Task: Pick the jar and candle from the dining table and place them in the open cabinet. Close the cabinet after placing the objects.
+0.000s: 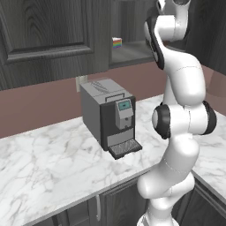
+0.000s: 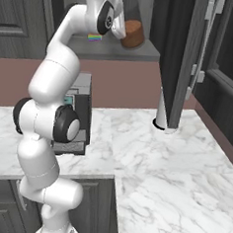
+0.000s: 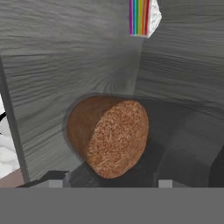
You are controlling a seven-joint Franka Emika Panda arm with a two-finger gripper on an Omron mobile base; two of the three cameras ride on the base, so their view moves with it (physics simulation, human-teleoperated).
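Right base view shows the clear glass jar filled with brown stuff standing near the front edge of the open dark grey wood-grain cabinet's shelf, the white arm's hand just beside it and the tall open door hanging off to one side. Hand view looks straight at the jar with the cabinet's walls close behind, the two dark fingertips of the gripper standing apart on either side, though whether they touch the glass I cannot tell, and a rainbow-striped white thing sits deeper in. Left base view shows the grey coffee machine on the white marble counter below the shelf.
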